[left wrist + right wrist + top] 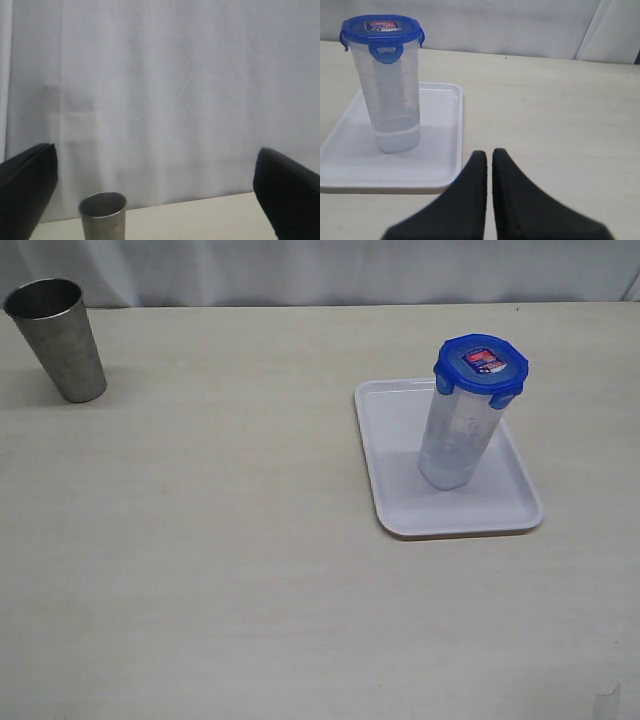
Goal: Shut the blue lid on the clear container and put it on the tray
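Table [250, 570]: pale, matt, faint wood-grain streaks; a white cloth backdrop [160, 100] hangs behind it.

Tray [395, 440]: flat white plastic, rectangular, rounded corners, low raised rim. It lies right of centre in the exterior view. Judgement: the rim marks the drop zone and would stop a sliding base.

Clear container [455, 440]: tall, translucent, slightly tapered tumbler with faint graduation marks on the wall. It stands upright on the tray floor, well inside the rim and near the middle. Nothing touches it. Judgement: a tall body on a narrow base tips easily, so a spot away from the rim suits it.

Steel cup [57, 337]: grey brushed metal, tapered, upright at the far left corner, well apart from the tray. Judgement: not part of this task.

Blue lid [481, 368]: bright blue glossy plastic, round, red-and-blue sticker face up. It sits level on the container mouth. The tabs in view are folded down against the wall; I cannot see all 4. Judgement: lid looks closed and both task steps look complete.

Right gripper [489, 152]: 2 black fingers nearly touching, nothing between them; above the table, well short of the tray, apart from the container.

Left gripper [157, 192]: fingers spread wide, empty, facing the steel cup and backdrop.
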